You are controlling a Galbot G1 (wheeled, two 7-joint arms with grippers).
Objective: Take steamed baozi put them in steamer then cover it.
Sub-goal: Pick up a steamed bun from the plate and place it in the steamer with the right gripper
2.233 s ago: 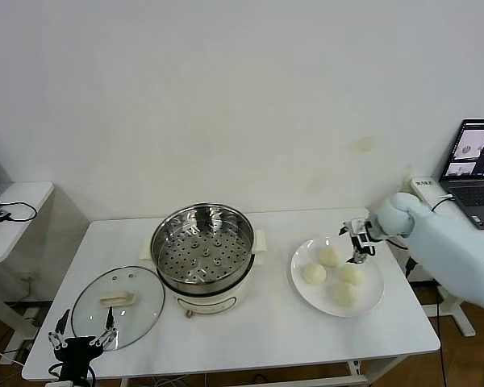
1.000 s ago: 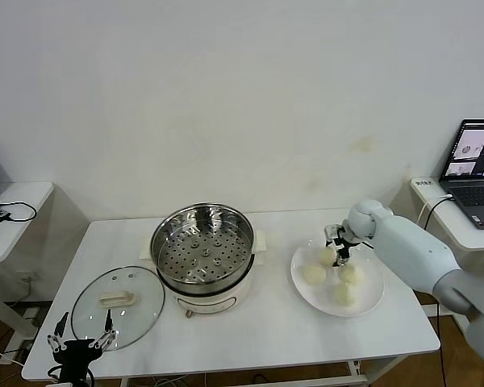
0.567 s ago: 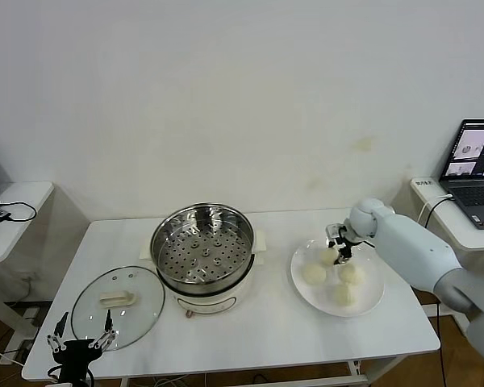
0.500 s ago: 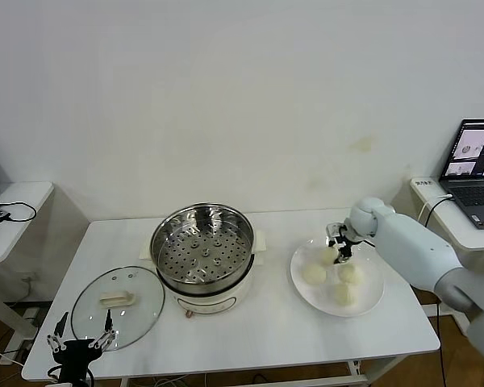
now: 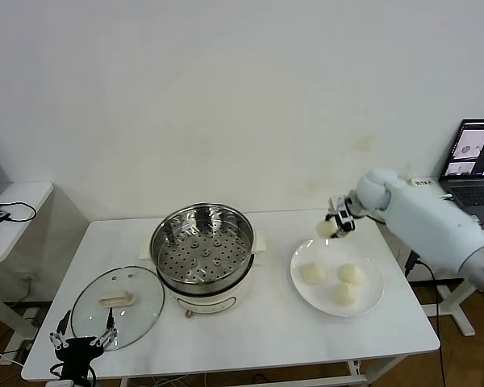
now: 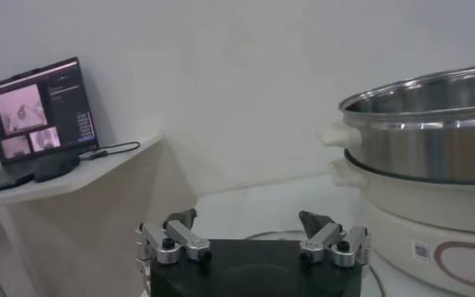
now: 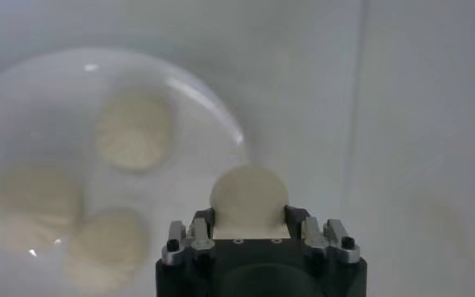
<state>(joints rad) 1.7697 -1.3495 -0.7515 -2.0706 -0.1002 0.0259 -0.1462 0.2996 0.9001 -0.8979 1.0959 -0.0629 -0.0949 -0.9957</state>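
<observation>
My right gripper (image 5: 335, 225) is shut on one cream-white baozi (image 5: 327, 229) and holds it in the air above the far edge of the white plate (image 5: 369, 299). The wrist view shows that baozi (image 7: 248, 196) between the jaws. Three baozi remain on the plate (image 5: 313, 274) (image 5: 350, 273) (image 5: 344, 294). The steel steamer (image 5: 203, 246) stands open at the table's middle, its perforated tray bare. The glass cover (image 5: 117, 305) lies flat on the table to its left. My left gripper (image 5: 79, 347) is open, parked low at the table's front left corner.
A laptop (image 5: 473, 172) sits on a side desk at the right. Another small desk (image 5: 8, 214) with a cable stands at the left. Bare table surface lies between the steamer and the plate.
My right gripper closed on the far baozi and lifted it off the plate, moving up and slightly back. The plate went from four buns to three. The left arm has not moved.
</observation>
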